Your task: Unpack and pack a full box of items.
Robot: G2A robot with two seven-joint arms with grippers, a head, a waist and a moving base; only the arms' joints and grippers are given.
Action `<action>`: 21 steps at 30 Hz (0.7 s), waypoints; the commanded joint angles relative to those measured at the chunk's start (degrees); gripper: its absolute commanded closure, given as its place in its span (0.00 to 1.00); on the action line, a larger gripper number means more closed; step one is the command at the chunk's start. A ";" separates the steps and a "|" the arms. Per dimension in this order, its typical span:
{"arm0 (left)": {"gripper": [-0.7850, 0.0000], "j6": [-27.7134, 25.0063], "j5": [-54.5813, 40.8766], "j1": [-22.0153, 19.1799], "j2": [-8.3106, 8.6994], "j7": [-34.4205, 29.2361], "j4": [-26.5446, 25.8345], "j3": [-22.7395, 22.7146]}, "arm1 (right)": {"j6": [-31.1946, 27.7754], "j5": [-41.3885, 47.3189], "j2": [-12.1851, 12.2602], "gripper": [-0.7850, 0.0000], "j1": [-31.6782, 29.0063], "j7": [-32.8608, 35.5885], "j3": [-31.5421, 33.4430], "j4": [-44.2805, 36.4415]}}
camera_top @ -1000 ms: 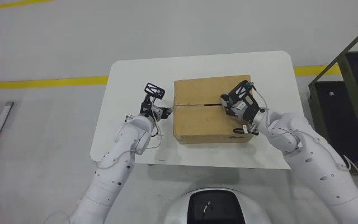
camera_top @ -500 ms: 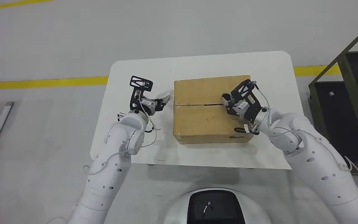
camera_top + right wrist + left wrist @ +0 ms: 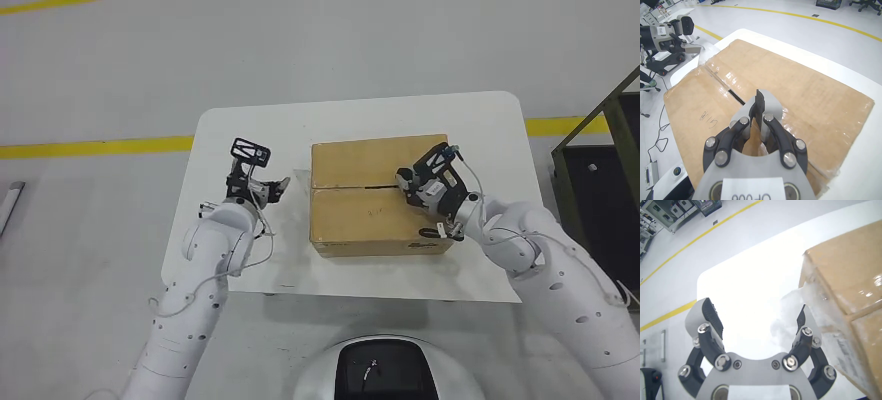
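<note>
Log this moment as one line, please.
box: flaps closed, on table | left gripper: open, beside box | right gripper: shut, over seam

A printed label sits on the right gripper, a handwritten scrawl on the box.

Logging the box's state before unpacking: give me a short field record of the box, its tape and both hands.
box: cardboard, flaps closed, on the white table
tape: clear, along the top seam, with a short dark slit in it
left hand: open, beside the box's end
right hand: shut, over the seam by the slit
loose tape: hanging off the box end nearest the left hand
</note>
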 commanded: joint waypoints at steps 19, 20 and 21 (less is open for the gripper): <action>0.00 -7.25 -6.89 3.33 -1.72 11.52 7.99 2.46 | -0.06 -0.34 -0.39 1.00 1.10 1.16 -0.64 0.70; 0.00 -7.20 -7.80 2.92 -1.94 12.15 8.51 2.59 | -0.02 -0.36 -0.42 1.00 1.20 1.16 -0.71 0.77; 0.00 -6.95 -8.81 2.51 -2.13 12.75 9.01 2.48 | 0.01 -0.36 -0.45 1.00 1.30 1.16 -0.75 0.85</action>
